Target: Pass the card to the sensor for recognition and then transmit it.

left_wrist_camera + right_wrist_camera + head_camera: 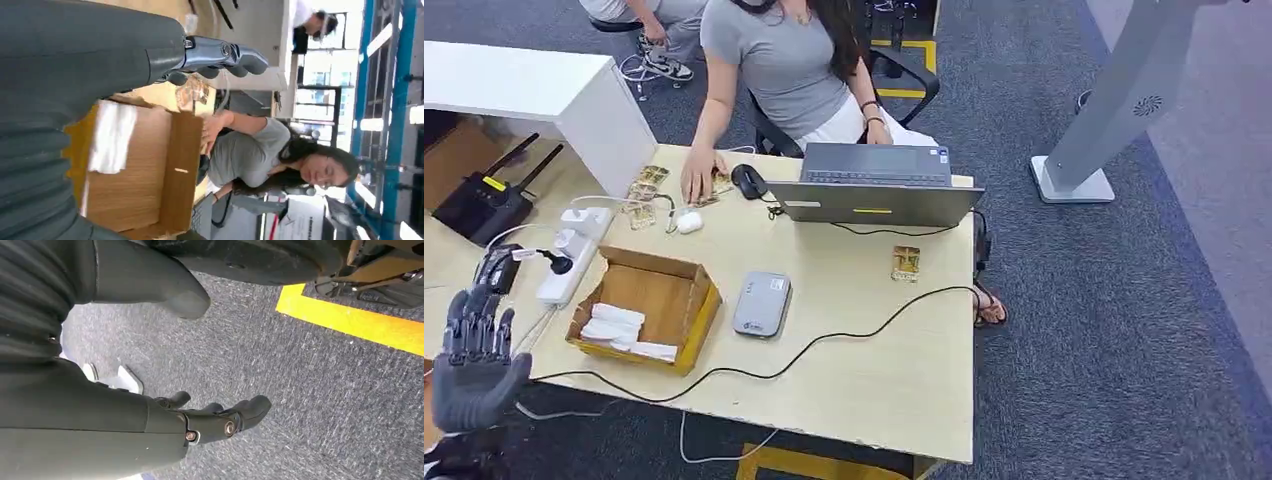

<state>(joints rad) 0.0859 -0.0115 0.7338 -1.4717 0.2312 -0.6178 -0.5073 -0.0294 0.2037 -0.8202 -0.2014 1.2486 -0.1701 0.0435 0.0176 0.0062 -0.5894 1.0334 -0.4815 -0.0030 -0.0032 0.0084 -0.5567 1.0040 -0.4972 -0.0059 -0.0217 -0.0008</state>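
Left hand (474, 360) raised at the near left corner of the table (864, 370), fingers apart and extended, nothing held; same hand (210, 57) seen in the left wrist view above the cardboard box. Black router (484, 200) with antennas on the table at far left, beside a white desk (524, 85). White power strip (574, 255) along the left table edge, with a black plug inserted. Open cardboard box (646, 305) near the left edge, white folded items (619, 325) lying inside. Several small packets (646, 185) at the far left corner, a person's hand (696, 180) resting next to them. Black mouse (748, 181) just beside that hand. Grey sensor (762, 304) flat on the table, just to the right of the box. Black cable (824, 340) trailing across the near half of the light wooden surface. Grey laptop (874, 185) open at the far edge, facing the seated person (784, 60) in a grey top. Card (905, 263) lying flat near the laptop's front edge, well apart from both hands. Grey carpet (1124, 330) to the right, white stand base (1072, 180) upon it. Right hand (210, 420) hanging over the carpet near a yellow floor line (350, 320), fingers loosely curled and separated, holding nothing.
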